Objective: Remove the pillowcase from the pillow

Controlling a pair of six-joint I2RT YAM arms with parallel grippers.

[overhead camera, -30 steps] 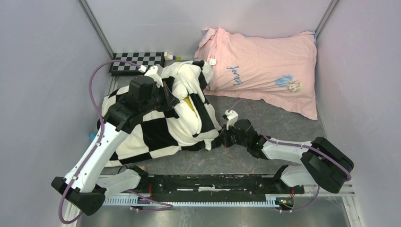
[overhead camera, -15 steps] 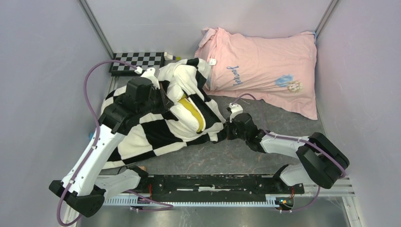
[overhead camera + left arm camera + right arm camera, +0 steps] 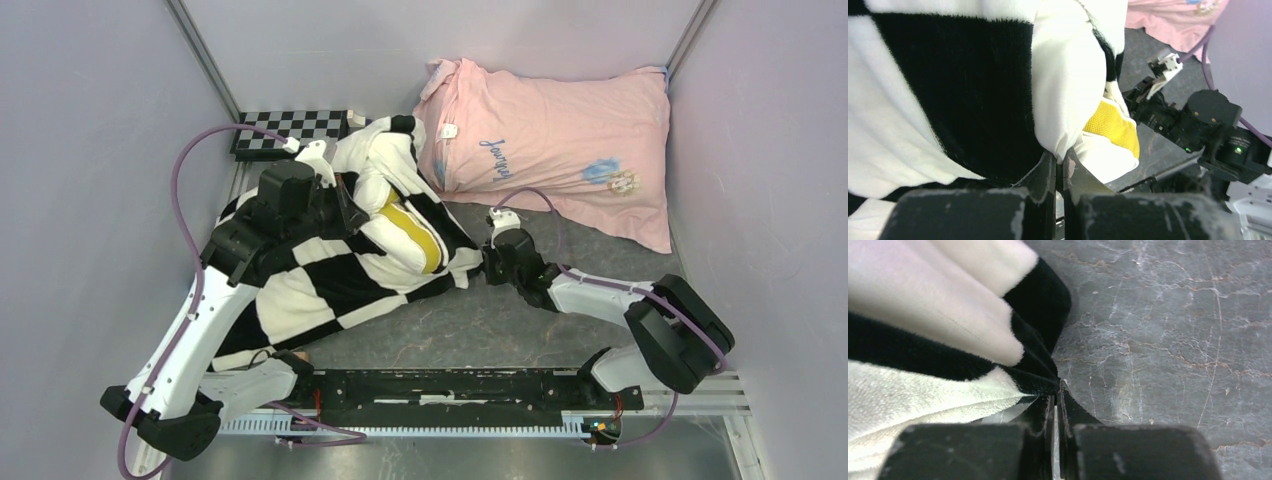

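Both arms have hold of the pillowcase [image 3: 310,290]. The left gripper [image 3: 1060,167] is clamped on a fold of its white plush beside the open mouth of the cover, toward the far left of the worktop [image 3: 520,325] and near the checkerboard plate [image 3: 285,130]. The right gripper [image 3: 1056,390] is pinched shut on a black bit of the hem, low over the grey surface near the middle, with the cloth drawn to a point at its jaws. Between the two the mouth gapes and the pillow [image 3: 418,235] pokes out, a white end with yellow trim facing the right arm. The rest of it is hidden inside the cover, which sprawls under the left arm toward the near left. A pink pillow [image 3: 570,150] lies along the back right, its left end just beside the checkered bundle.
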